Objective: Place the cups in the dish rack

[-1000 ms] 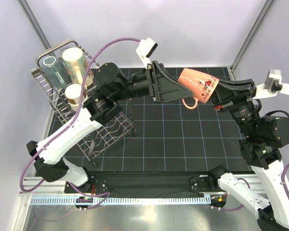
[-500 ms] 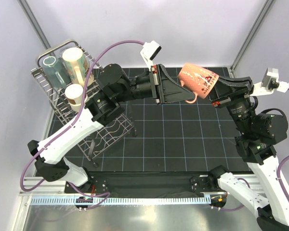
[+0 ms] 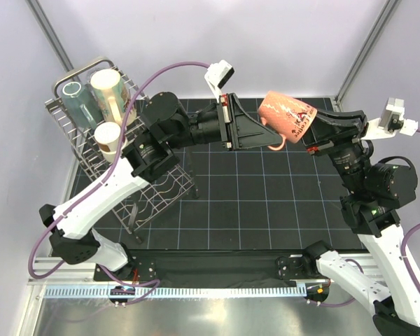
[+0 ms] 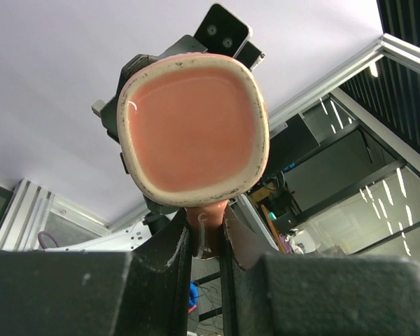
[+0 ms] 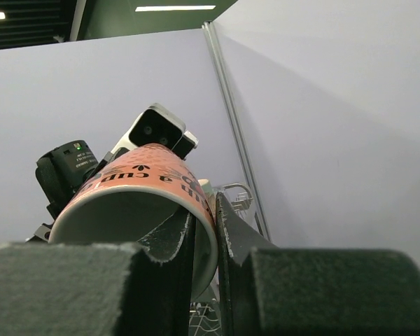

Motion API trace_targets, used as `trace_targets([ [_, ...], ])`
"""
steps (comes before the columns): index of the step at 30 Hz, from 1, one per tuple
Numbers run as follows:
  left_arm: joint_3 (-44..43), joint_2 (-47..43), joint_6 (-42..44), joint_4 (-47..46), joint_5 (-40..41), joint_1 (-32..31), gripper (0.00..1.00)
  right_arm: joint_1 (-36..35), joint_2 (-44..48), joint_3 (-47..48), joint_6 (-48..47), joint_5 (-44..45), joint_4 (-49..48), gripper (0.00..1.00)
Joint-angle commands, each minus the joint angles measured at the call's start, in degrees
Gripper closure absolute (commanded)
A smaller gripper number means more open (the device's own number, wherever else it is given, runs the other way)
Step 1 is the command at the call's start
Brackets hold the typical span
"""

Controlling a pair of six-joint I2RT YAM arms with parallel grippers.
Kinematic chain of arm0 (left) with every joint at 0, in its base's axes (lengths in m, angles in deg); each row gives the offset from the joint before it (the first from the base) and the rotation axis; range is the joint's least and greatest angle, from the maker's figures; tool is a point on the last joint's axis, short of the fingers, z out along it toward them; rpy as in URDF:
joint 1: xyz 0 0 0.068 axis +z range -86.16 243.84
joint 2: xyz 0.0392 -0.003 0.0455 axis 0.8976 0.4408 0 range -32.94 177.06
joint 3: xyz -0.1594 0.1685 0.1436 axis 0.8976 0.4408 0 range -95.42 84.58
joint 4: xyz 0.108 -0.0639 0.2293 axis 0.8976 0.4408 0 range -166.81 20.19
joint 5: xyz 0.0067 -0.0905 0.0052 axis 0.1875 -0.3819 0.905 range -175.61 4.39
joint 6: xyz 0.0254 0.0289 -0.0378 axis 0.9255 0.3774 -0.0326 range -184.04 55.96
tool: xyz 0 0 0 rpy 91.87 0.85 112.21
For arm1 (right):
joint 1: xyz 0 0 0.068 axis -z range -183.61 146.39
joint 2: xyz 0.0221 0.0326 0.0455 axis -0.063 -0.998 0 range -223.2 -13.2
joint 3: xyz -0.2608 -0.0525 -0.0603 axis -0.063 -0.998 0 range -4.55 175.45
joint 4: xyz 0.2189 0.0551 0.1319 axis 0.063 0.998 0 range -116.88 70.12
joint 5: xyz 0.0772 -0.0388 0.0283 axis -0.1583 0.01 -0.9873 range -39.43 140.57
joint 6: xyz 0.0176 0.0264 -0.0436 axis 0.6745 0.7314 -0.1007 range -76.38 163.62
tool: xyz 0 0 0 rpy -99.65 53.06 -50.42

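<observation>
A salmon-pink mug (image 3: pixel 287 117) with dark print hangs in the air over the back of the mat, lying on its side between both arms. My left gripper (image 3: pixel 267 139) is shut on its handle (image 4: pixel 205 231), and the left wrist view looks at the mug's base (image 4: pixel 192 129). My right gripper (image 3: pixel 313 134) is shut on the mug's rim (image 5: pixel 204 210), one finger inside and one outside. The dish rack (image 3: pixel 169 190) stands at the far left. It holds a grey-teal tumbler (image 3: pixel 75 98), a cream mug (image 3: pixel 112 91) and a small cup (image 3: pixel 106 135).
A black gridded mat (image 3: pixel 266 203) covers the table below the mug. Metal frame posts (image 3: pixel 364 49) rise at the back corners against the lilac walls. My left arm (image 3: pixel 119 185) crosses in front of the rack's right side.
My left gripper has shut on the mug's handle. The mug, held by the right gripper, moved slightly up and left to meet it.
</observation>
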Motion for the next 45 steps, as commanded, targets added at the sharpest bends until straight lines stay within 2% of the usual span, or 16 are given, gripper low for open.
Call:
trace_targets([
  [1, -1.92, -1.58, 1.83, -0.54, 2.74, 0.19, 1.0, -0.32, -1.05, 0.44, -2.13, -2.71, 0.48, 0.95],
  [3, -1.4, -2.72, 3.23, 2.18, 3.26, 0.55, 1.0, -0.32, -0.53, 0.44, -2.3, -1.91, 1.8, 0.83],
  [8, -0.52, -4.92, 6.13, 8.86, 5.28, 2.22, 1.0, -0.23, 0.53, 0.09, -2.57, 0.37, 4.7, 0.64],
  [14, -0.51, -6.86, 8.33, 11.32, 6.96, 2.83, 1.0, -0.32, 1.23, -0.08, -3.01, 1.96, 8.04, 0.53],
  [17, -1.13, -7.65, 10.35, 13.69, 8.18, 3.18, 1.0, -0.23, 1.14, -0.35, -3.01, 2.66, 9.1, 0.52],
  [20, -4.37, -8.09, 15.26, 21.76, 11.34, 3.36, 1.0, -0.32, 0.97, -0.52, -2.66, 3.27, 9.97, 0.5],
  [21, -6.9, -8.09, 16.58, 27.53, 13.96, 3.36, 1.0, -0.32, 0.88, -0.52, -2.4, 4.06, 10.5, 0.5],
  [28, -18.61, -7.74, 27.66, 51.1, 29.44, 3.8, 1.0, -0.23, 0.79, -0.17, -2.04, 6.17, 15.68, 0.5],
  [37, -30.28, -5.55, 33.56, 70.1, 47.88, 5.82, 1.0, -0.23, 0.27, 2.28, -3.53, 10.31, 24.55, 0.49],
  [41, -32.24, -5.1, 35.14, 76.62, 53.61, 7.75, 1.0, -0.32, -0.44, 3.17, -3.45, 10.13, 26.41, 0.5],
  [45, -32.51, -5.28, 36.46, 81.19, 55.83, 11.35, 1.0, -0.32, -1.05, 3.43, -2.92, 10.57, 28.25, 0.49],
])
